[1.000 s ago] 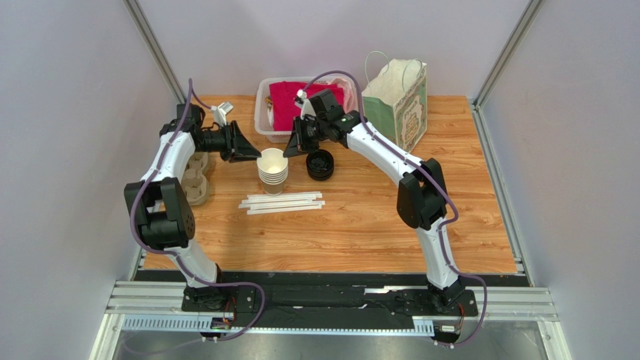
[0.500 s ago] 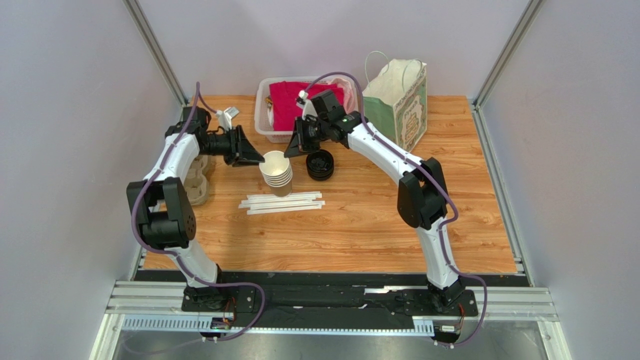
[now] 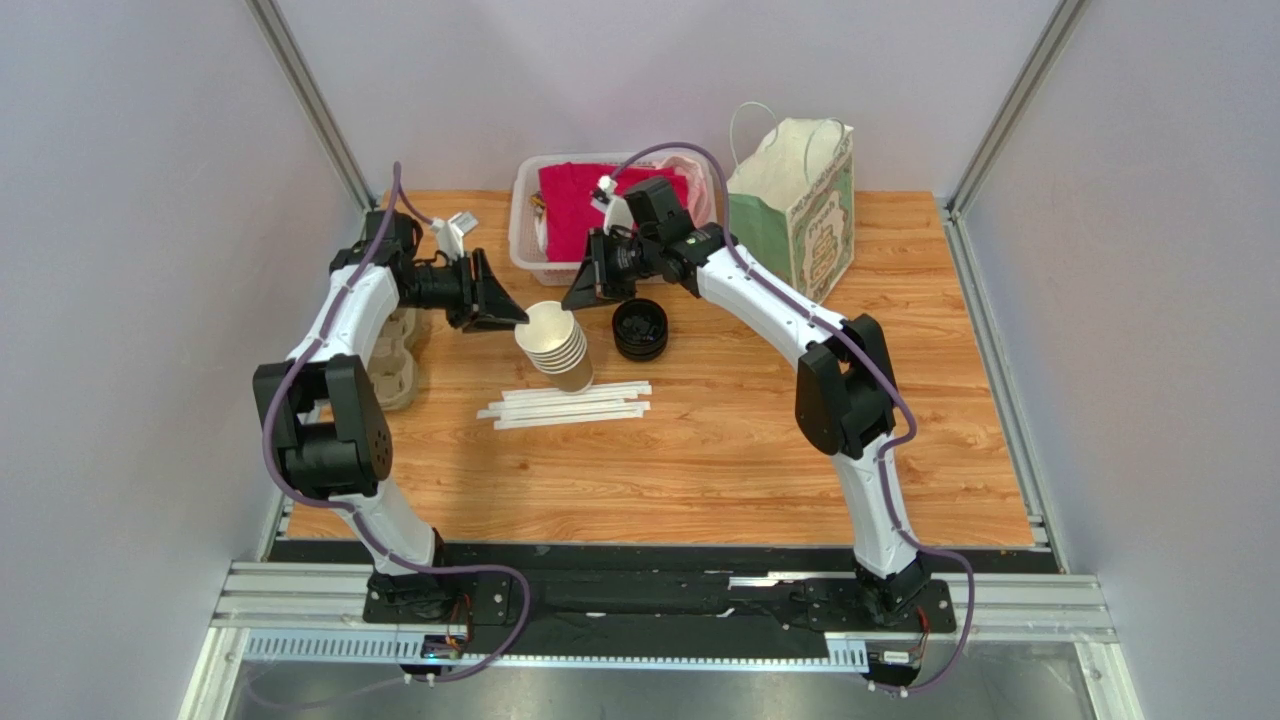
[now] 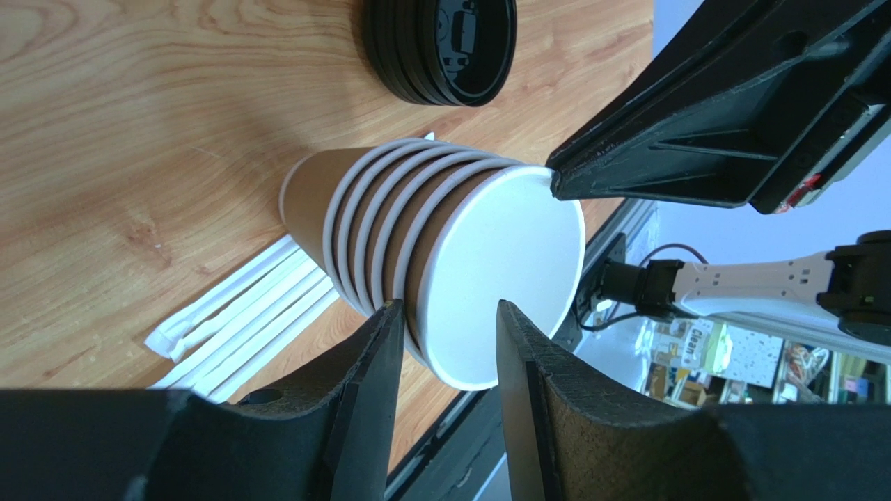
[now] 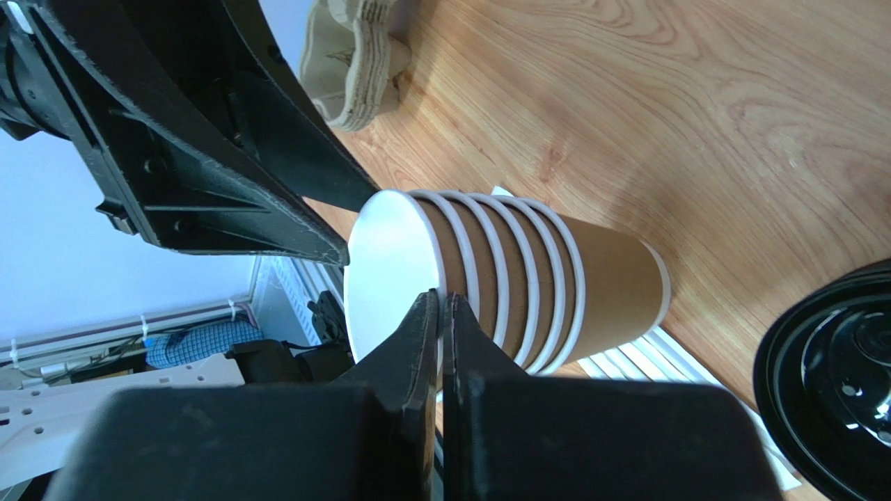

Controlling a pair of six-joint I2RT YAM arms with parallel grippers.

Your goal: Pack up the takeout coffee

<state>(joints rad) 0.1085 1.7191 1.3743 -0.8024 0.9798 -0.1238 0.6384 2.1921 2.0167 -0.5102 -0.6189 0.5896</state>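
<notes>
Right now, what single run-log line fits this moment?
phase: freeing top cup | right gripper: shut on its rim | left gripper: open, astride that rim | cup stack: tilted | lid pile: untouched

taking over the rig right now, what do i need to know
Right hand: shut on the rim of the top cup.
Left hand: fingers apart astride the rims of the stack of paper cups, grip unclear.
Stack tilted; pile of black lids beside it, paper bag behind.
Done: no cup separated or lidded yet. To do: free one cup, lid it, bag it.
</notes>
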